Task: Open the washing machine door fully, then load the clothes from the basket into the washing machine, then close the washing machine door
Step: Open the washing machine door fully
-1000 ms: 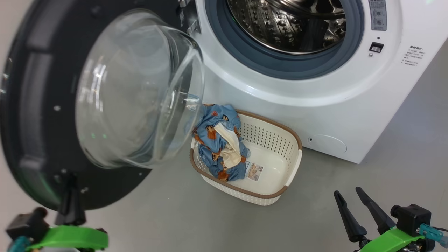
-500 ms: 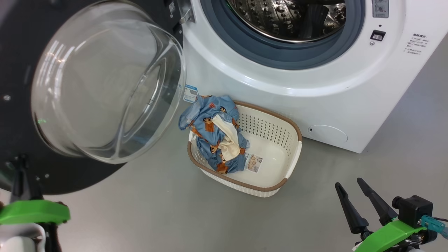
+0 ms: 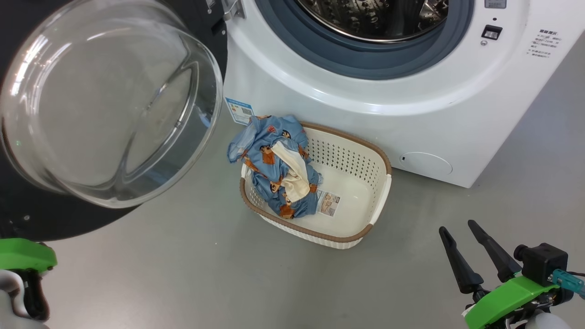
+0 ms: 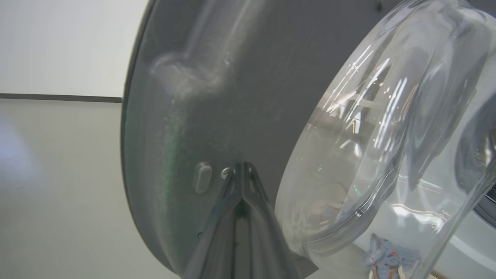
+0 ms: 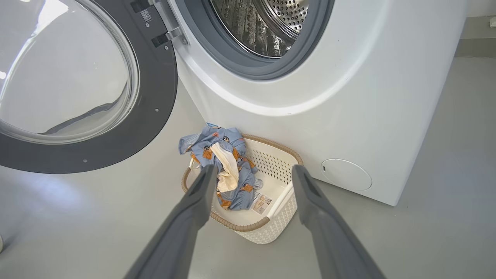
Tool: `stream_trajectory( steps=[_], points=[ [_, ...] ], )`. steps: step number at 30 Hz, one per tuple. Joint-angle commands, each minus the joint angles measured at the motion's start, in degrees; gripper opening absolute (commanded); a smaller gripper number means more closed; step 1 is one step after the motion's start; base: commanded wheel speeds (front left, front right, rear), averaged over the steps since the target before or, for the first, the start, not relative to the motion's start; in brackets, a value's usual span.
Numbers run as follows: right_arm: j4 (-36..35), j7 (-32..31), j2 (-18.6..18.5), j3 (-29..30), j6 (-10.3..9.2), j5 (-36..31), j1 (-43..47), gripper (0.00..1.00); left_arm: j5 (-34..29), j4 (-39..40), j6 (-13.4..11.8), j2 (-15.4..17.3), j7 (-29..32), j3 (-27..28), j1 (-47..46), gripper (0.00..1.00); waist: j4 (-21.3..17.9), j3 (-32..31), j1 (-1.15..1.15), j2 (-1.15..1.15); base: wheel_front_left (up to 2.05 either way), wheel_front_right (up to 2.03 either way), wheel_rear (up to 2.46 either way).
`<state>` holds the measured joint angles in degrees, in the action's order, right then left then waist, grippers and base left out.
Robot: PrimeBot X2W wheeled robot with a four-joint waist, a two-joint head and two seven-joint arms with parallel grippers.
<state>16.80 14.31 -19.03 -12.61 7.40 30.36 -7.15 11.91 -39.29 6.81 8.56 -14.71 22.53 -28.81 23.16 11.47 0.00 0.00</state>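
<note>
Standing open on its hinge at my left, the washing machine door [image 3: 109, 100] leaves the steel drum [image 3: 370, 18] of the washing machine [image 3: 365, 119] exposed. My left claw [image 4: 242, 166] is pinched shut on nothing, its tips at the door's dark inner ring; whether they touch it I cannot tell. My right claw [image 3: 457, 226] hangs spread to its widest, empty, above the floor [image 3: 183, 274] and well apart from the basket [image 3: 381, 164], which sits on the floor just beside the machine's front.

Hazards, as I judge them:
- The door may drift back toward the opening once unsupported, and its bulging glass bowl would then cross the path from basket to drum.
- The light basket may slide or tip if I pull the cloth sideways.
- A trailing end may catch on the grey seal [image 3: 365, 64].

The clothes [image 3: 279, 169] lie bunched at the basket's left end: soft blue fabric printed with brown bears, a cream piece folded on top, one blue flap draped out over the brown rim. A loose pinch may lift only one piece.
</note>
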Motion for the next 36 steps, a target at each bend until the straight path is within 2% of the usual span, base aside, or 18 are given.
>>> stream_trajectory(
  steps=[1,10,19,20,22,24,25,26,27,36],
  points=[
    [-1.1,0.7,-0.8,-1.6,0.09,0.1,-0.8,1.00,-0.8,1.1,0.1,3.8,-0.3,1.9,-2.1,0.00,-0.1,0.1,0.00,0.00,0.00,0.00,0.00],
    [-1.0,0.7,-0.7,-1.4,0.09,0.2,-0.6,1.00,-2.5,-0.4,0.4,4.4,-0.3,3.6,-2.5,0.00,-0.5,-0.4,0.00,0.00,0.00,0.00,0.00],
    [-0.8,0.7,-0.4,-1.2,0.09,0.3,-0.2,1.00,-3.3,3.4,0.6,1.2,-0.3,2.2,1.2,0.00,-0.1,-1.7,0.00,0.00,0.00,0.00,0.00],
    [-0.8,0.7,-0.3,-1.2,0.09,0.3,-0.1,1.00,-3.2,4.0,0.6,0.8,-0.3,1.9,1.8,0.07,-0.1,-1.9,0.00,0.00,0.00,0.00,0.00],
    [-0.7,0.7,-0.2,-1.2,0.09,0.3,0.0,1.00,-2.8,5.4,0.7,0.0,-0.3,0.9,3.2,0.30,-0.1,-2.3,0.00,0.00,0.00,0.00,0.00],
    [-0.7,0.7,-0.1,-1.3,0.09,0.4,0.2,1.00,-2.3,6.9,0.7,-0.5,-0.3,-0.4,4.9,0.42,-0.2,-2.9,0.00,0.00,0.00,0.00,0.00],
    [-0.7,0.7,0.0,-1.3,0.09,0.4,0.3,1.00,-2.0,7.9,0.7,-0.7,-0.3,-1.2,5.9,0.51,-0.3,-3.0,0.00,0.00,0.00,0.00,0.00],
    [-0.8,0.7,0.1,-1.3,0.09,0.4,0.5,1.00,-1.3,9.6,0.7,-1.2,-0.3,-2.5,7.8,0.95,-0.6,-3.5,0.00,0.00,0.00,0.00,0.00],
    [-0.8,0.7,0.1,-1.2,0.09,0.4,0.5,1.00,-0.7,10.4,0.7,-1.5,-0.3,-3.1,8.8,1.00,-0.7,-3.6,0.00,0.00,0.00,0.00,0.00],
    [-1.3,0.7,0.7,0.0,0.09,0.3,0.9,1.00,4.1,17.8,0.7,-1.9,-0.3,-11.0,16.4,1.00,-3.5,-4.5,0.00,0.00,0.00,0.00,0.00]
  ],
)
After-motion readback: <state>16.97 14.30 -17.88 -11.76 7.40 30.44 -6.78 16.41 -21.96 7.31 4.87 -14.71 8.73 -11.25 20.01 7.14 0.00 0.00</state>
